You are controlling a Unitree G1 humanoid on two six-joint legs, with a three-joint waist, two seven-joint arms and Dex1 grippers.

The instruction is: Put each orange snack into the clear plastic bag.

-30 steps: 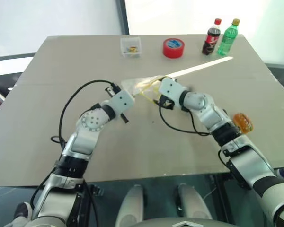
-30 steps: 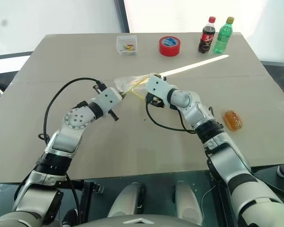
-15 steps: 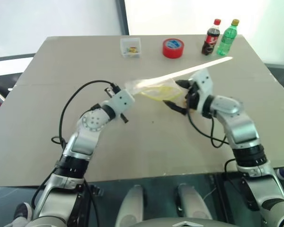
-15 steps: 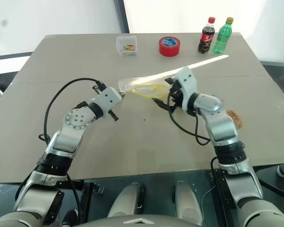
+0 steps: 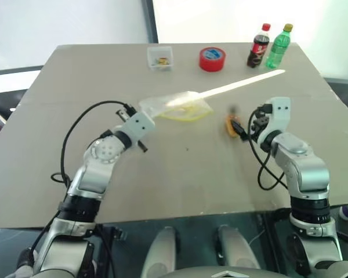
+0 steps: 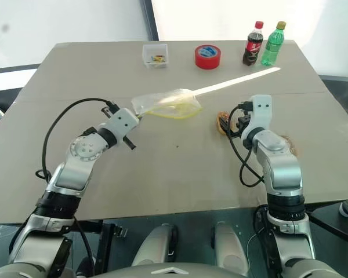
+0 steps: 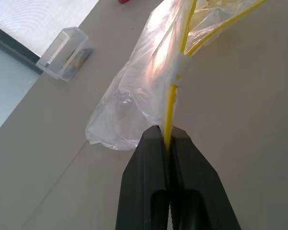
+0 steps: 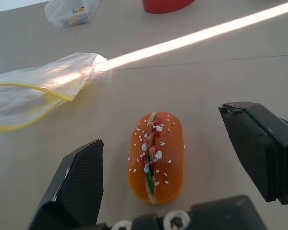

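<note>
Right hand (image 8: 163, 177), fingers spread wide, has swung away from the clear plastic bag (image 5: 174, 106) to bracket an orange snack (image 8: 156, 155) lying on the bench (image 5: 180, 174), while the left hand (image 7: 169, 139) stays pinched on the bag's yellow seal, so a pickup looks next.

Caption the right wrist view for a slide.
Open right gripper poised over an orange snack on the table, clear plastic bag beyond.
</note>
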